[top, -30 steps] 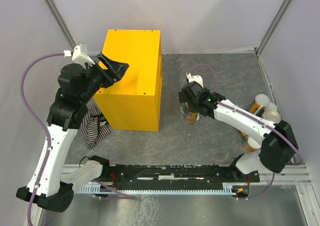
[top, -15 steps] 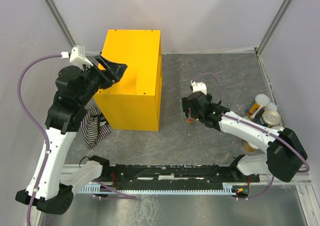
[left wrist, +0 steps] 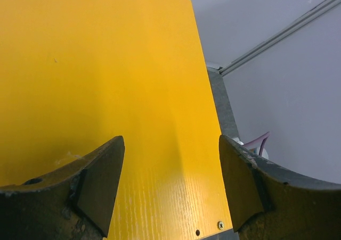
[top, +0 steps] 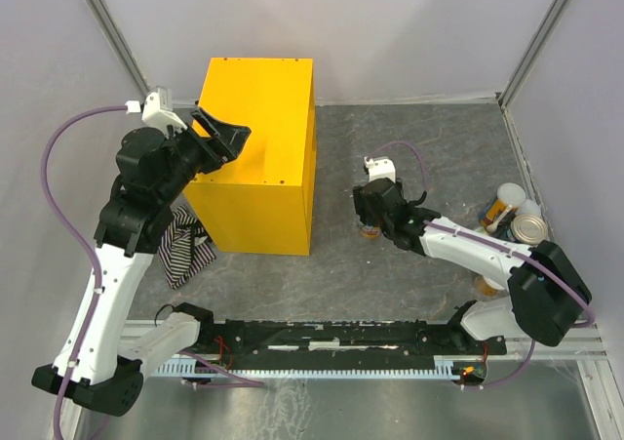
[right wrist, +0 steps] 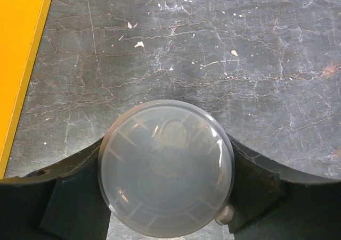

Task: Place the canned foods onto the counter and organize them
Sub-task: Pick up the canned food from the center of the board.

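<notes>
The counter (top: 258, 118) is a big yellow box at the back left; its top fills the left wrist view (left wrist: 106, 64). My left gripper (top: 229, 133) hovers over the top's left part, open and empty (left wrist: 170, 160). My right gripper (top: 370, 223) is shut on a can (top: 371, 231) with an orange label, low over the grey floor right of the box. The right wrist view shows the can's translucent white lid (right wrist: 166, 168) between both fingers (right wrist: 69, 197). Whether the can touches the floor I cannot tell.
More cans stand at the right wall: one with an orange label (top: 500, 206), one with a silver top (top: 531, 228), one near the right arm's base (top: 487, 284). A striped cloth (top: 185, 247) lies left of the box. The box's edge shows in the right wrist view (right wrist: 18, 64).
The right arm's wrist and forearm have shifted a little while its gripper keeps the can at about the same spot. The left gripper has barely moved over the box.
</notes>
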`<action>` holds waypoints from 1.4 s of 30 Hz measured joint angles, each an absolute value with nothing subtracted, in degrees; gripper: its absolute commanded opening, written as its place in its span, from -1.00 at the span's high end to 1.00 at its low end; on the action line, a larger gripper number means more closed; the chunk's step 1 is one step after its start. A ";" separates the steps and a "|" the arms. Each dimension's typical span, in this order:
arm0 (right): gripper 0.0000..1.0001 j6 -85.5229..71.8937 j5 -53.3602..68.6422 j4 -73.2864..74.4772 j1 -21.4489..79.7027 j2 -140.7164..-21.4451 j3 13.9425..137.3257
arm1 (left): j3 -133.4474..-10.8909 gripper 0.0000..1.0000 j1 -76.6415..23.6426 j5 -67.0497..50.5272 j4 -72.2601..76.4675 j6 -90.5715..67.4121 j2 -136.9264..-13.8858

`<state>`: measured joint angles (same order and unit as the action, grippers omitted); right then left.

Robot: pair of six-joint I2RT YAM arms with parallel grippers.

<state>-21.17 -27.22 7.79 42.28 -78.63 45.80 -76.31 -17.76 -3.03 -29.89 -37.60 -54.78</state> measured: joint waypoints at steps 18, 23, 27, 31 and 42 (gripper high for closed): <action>0.95 -16.62 -27.66 29.89 42.28 -75.99 68.99 | -79.79 -0.54 -17.76 0.58 -30.09 -37.67 -54.33; 0.96 -14.83 -28.32 32.80 42.28 -75.99 80.75 | -79.79 -0.53 -17.76 1.61 -30.13 -37.67 -53.80; 0.97 -13.45 -28.51 36.53 42.28 -76.34 88.60 | -79.79 -0.53 -17.76 2.11 -30.20 -37.67 -53.82; 0.97 -12.27 -28.27 38.81 42.28 -77.67 95.94 | -80.42 -0.53 -17.76 2.66 -30.44 -37.67 -54.11; 0.97 -10.13 -23.44 42.92 44.12 -85.91 115.70 | -83.13 -0.54 -17.76 2.68 -31.16 -37.60 -55.22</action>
